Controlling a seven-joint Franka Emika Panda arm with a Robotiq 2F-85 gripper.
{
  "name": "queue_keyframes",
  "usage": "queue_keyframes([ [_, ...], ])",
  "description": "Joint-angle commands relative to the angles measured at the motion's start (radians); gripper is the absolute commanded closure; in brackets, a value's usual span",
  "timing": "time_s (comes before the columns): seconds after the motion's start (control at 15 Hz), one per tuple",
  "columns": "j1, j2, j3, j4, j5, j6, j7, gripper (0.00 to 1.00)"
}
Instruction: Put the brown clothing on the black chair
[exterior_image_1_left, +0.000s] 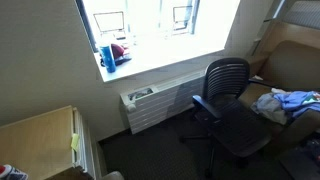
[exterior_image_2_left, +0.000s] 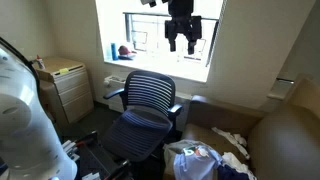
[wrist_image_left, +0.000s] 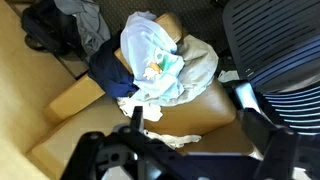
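Note:
The brown clothing (wrist_image_left: 203, 62) is a grey-olive garment lying in a pile on a tan sofa (wrist_image_left: 90, 95), partly under a pale blue-white garment (wrist_image_left: 150, 45). The pile also shows in both exterior views (exterior_image_1_left: 268, 103) (exterior_image_2_left: 195, 160). The black chair (exterior_image_1_left: 228, 100) (exterior_image_2_left: 145, 105) stands right beside the sofa, and its mesh back fills the right of the wrist view (wrist_image_left: 285, 50). My gripper (wrist_image_left: 195, 113) is open and empty, high above the sofa cushion near the pile. In an exterior view it hangs in front of the window (exterior_image_2_left: 181, 40).
A dark blue garment (wrist_image_left: 105, 70) and white cloth scraps (wrist_image_left: 170, 140) lie on the sofa. A radiator (exterior_image_1_left: 150, 105) runs under the window sill, which holds small items (exterior_image_1_left: 115, 55). A wooden cabinet (exterior_image_2_left: 65, 85) stands by the wall.

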Motion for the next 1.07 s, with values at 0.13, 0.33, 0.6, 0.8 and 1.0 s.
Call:
queue_keyframes([
  [0.13,0.003,0.001,-0.003,0.002,-0.001,-0.002,0.001,0.00],
  [0.33,0.003,0.001,-0.003,0.002,-0.001,-0.002,0.001,0.00],
  [0.6,0.003,0.001,-0.003,0.002,-0.001,-0.002,0.001,0.00],
  [0.8,0.007,0.015,0.009,-0.010,0.014,0.010,0.048,0.00],
  [1.0,0.030,0.045,0.003,-0.047,0.083,0.163,0.094,0.00],
])
